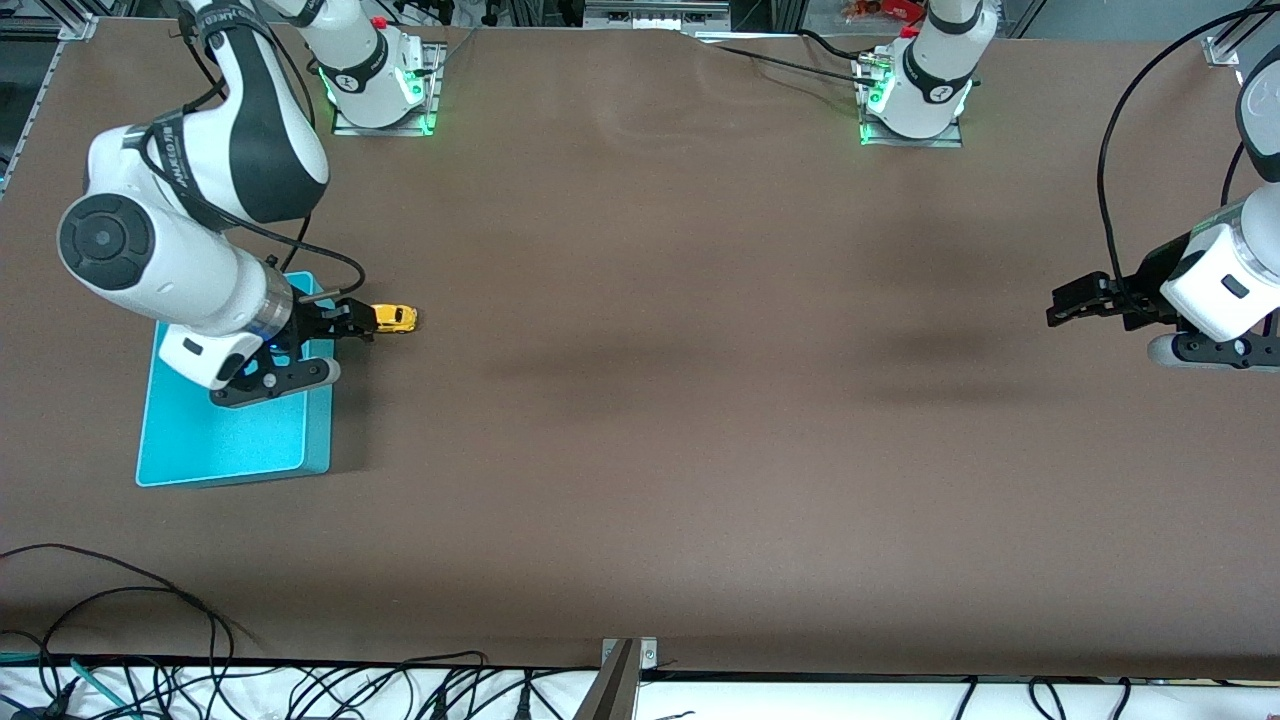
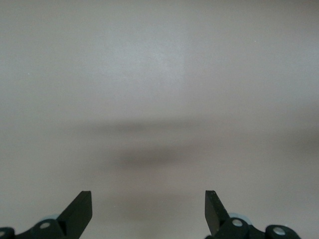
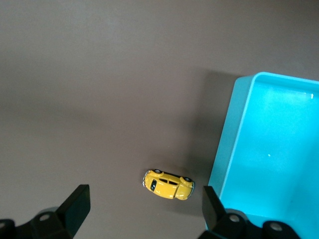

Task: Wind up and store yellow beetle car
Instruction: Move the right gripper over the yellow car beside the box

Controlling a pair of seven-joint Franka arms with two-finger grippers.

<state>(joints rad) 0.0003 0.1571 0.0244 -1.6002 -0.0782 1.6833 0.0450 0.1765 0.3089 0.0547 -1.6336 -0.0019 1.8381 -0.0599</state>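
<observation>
The yellow car (image 3: 169,184) sits on the table just beside the bin (image 1: 180,440). The right gripper (image 3: 144,206) hangs over it, jaws wide and empty; descending off-centre could nudge the car away. The left gripper (image 2: 148,211) waits, wide open.

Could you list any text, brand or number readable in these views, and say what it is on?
"FRANKA", partly readable, runs along a dark band on the right arm.
Round marks on both arm bases are too small to read.
The car, the bin and the table carry no text.
Neither wrist view shows any writing.
</observation>
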